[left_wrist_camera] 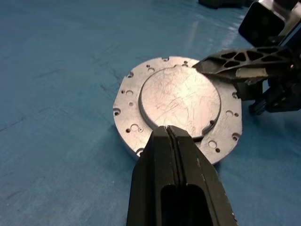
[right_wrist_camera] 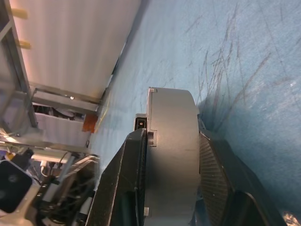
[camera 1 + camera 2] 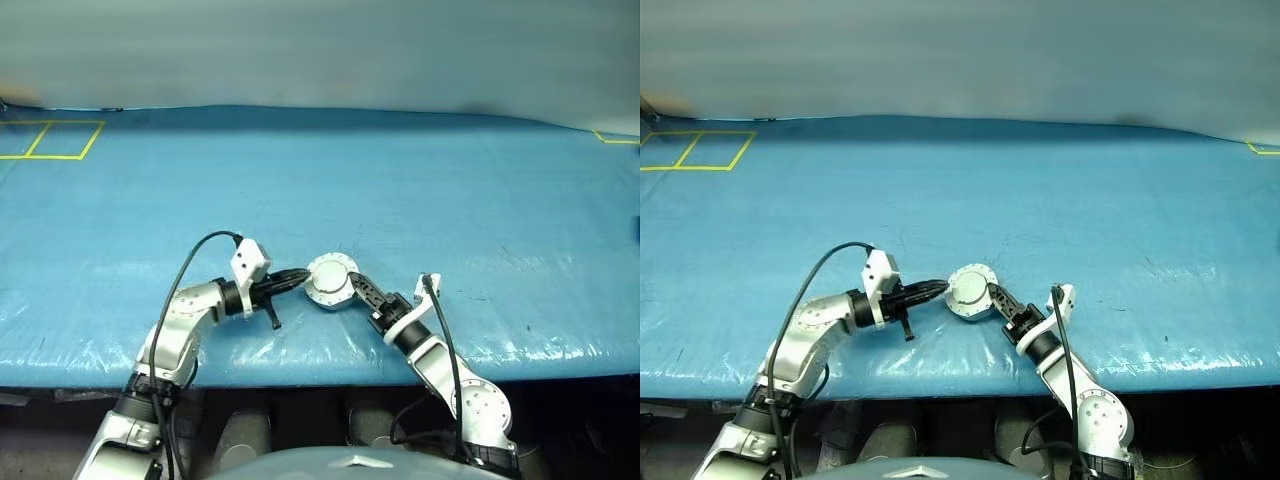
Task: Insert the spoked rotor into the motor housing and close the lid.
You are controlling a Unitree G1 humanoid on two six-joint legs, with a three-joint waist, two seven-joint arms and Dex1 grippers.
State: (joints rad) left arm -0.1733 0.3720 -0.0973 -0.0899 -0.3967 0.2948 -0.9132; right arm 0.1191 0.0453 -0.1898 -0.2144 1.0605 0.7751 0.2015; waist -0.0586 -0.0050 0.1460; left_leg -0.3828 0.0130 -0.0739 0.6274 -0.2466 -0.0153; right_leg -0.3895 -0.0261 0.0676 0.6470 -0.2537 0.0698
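From the head view we see the motor housing (image 3: 331, 281) near the counter's (image 3: 420, 200) front edge, between both pincers. In the left wrist view, our left pincer (image 1: 172, 134) is pressed shut, empty, at its rim. In the right wrist view, our right pincer (image 2: 171, 155) clamps the housing's sides.

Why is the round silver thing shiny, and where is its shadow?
Left wrist view: light gleams off the scratched round silver metal motor housing. Right wrist view: its dark shadow falls on the blue table cover beside it, while the right gripper clamps it.
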